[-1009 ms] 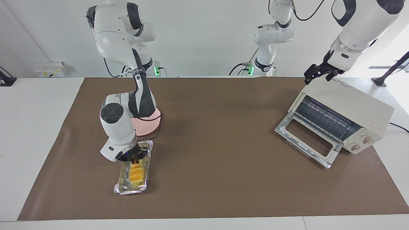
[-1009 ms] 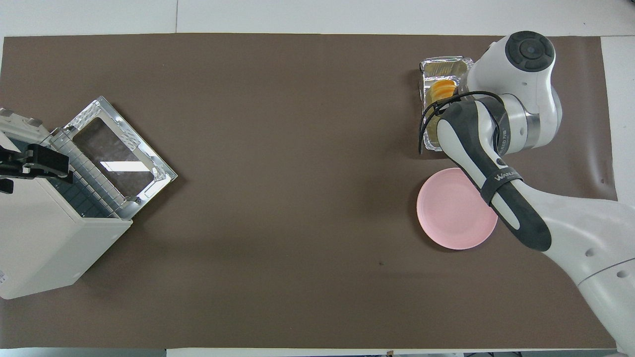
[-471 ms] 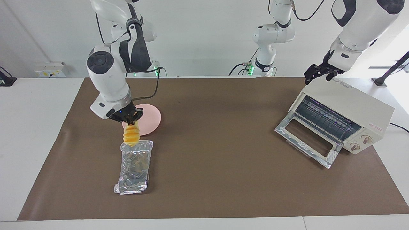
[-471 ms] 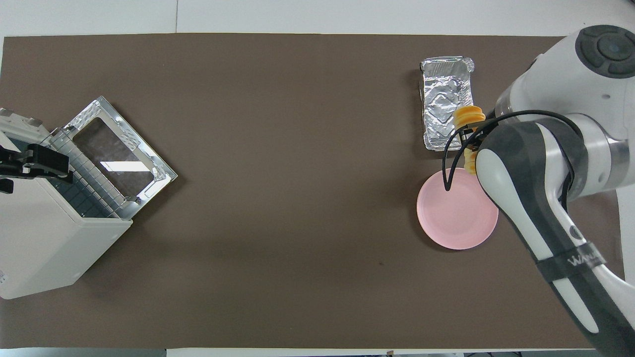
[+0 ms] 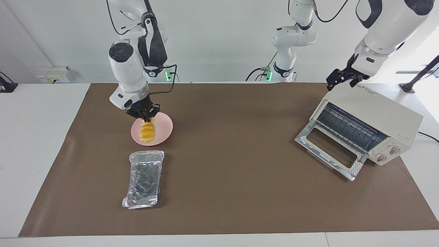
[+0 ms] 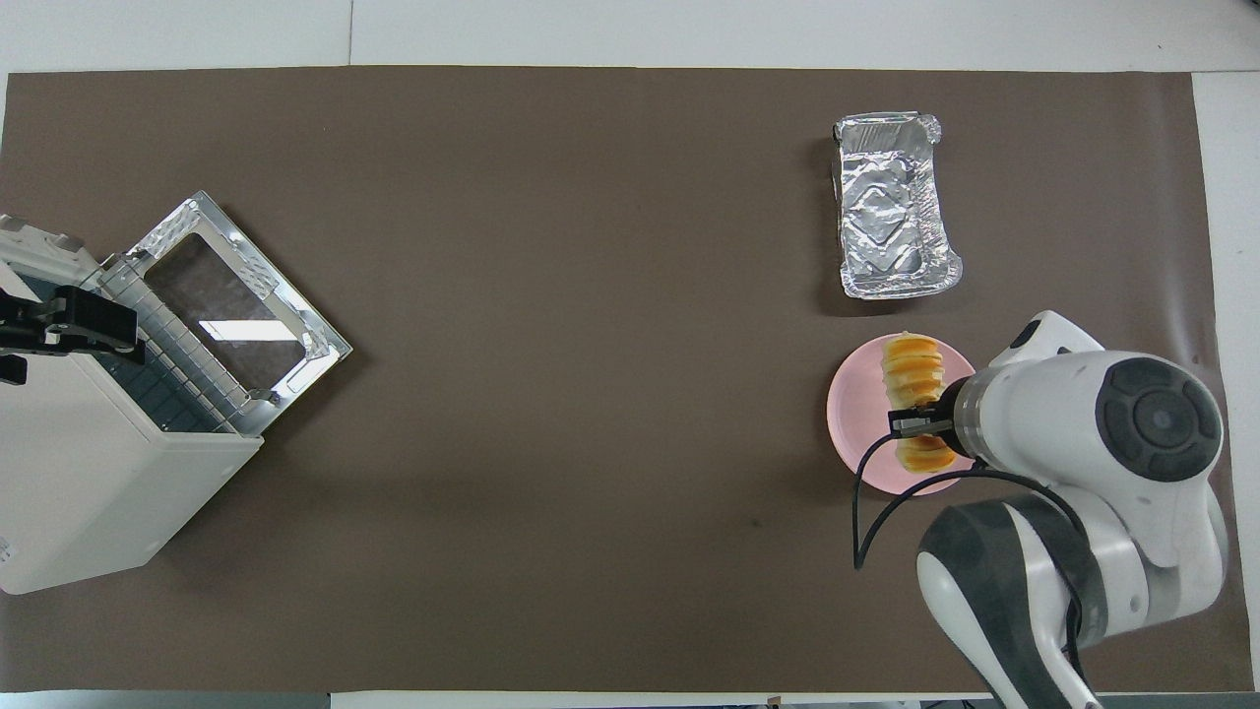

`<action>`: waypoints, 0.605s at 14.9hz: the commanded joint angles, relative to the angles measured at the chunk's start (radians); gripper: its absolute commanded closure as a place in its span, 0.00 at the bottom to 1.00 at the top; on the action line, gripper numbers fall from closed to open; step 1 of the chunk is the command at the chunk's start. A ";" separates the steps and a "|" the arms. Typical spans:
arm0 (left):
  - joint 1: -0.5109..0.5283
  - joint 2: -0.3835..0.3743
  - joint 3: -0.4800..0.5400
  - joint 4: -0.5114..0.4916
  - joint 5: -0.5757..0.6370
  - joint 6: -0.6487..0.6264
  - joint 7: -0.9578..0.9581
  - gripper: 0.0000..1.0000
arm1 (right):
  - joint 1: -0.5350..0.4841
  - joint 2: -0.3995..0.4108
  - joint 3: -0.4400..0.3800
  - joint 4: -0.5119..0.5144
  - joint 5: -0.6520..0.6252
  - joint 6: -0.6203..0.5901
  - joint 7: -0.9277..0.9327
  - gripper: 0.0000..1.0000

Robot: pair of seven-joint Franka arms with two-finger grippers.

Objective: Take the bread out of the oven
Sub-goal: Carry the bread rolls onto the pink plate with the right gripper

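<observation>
The bread (image 5: 147,132) (image 6: 913,379), a ridged golden loaf, lies level in my right gripper (image 5: 146,116) (image 6: 920,425), which is shut across its middle. It hangs over the pink plate (image 5: 164,127) (image 6: 852,414); I cannot tell whether its underside touches the plate. The cream-white oven (image 5: 377,116) (image 6: 89,483) stands at the left arm's end of the table with its glass door (image 5: 329,152) (image 6: 231,315) dropped open and its wire rack bare. My left gripper (image 5: 341,79) (image 6: 54,325) waits open over the oven's top edge.
A crinkled foil tray (image 5: 144,178) (image 6: 891,222) lies empty on the brown mat, farther from the robots than the plate. The oven's open door juts out toward the middle of the table.
My right gripper has lifted the bread out of the foil tray and carried it toward the robots, over the pink plate. The left arm has not moved.
</observation>
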 commanded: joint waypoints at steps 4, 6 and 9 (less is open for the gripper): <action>0.002 -0.028 0.005 -0.027 -0.012 -0.004 0.009 0.00 | -0.004 0.033 0.000 -0.194 0.015 0.319 -0.012 1.00; 0.002 -0.027 0.005 -0.027 -0.012 -0.004 0.009 0.00 | -0.008 0.076 -0.002 -0.191 0.015 0.375 -0.022 1.00; 0.002 -0.027 0.005 -0.028 -0.012 -0.004 0.009 0.00 | -0.009 0.088 -0.002 -0.180 0.015 0.372 -0.012 1.00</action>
